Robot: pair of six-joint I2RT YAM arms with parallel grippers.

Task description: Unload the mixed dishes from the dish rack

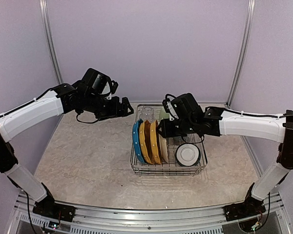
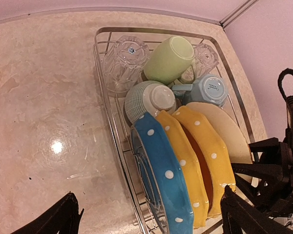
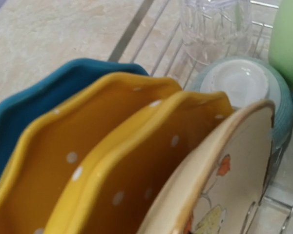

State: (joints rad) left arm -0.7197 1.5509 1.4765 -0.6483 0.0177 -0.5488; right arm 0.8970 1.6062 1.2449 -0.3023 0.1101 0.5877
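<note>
Reading anything off these dishes is hard. The light blue mug (image 2: 211, 90), upturned, carries a round printed stamp on its base, too small to make out. The clear glass (image 2: 124, 61) in the rack's far-left corner has a small blue mark on its bottom, equally illegible. The cream plate (image 3: 234, 163) bears a painted picture in orange and yellow, with no lettering visible.

The left pincer (image 2: 149, 197) is spread wide and holds nothing. It hangs above the bench (image 1: 88, 156) just off the far-left corner of the dish rack (image 1: 151, 170), touching no dish. The right pincer (image 1: 161, 128) sits low over the upright plates, right at the tops of the yellow and cream ones. It is partly closed and still closing, but I cannot tell whether it grips a rim, since its fingers do not show in its own wrist view.

The dish rack stands on the bench, right of centre. In its dividers, left to right, stand the blue white-dotted plate (image 2: 163, 175), two yellow dotted plates (image 2: 188, 170) and the cream plate, all on edge and close together. Behind them sit an upturned bowl (image 2: 149, 100), the pale green mug (image 2: 170, 59) tilted with its base up, and a second glass (image 2: 205, 56). A white bowl (image 1: 187, 154) rests in the rack's near-right part.
</note>
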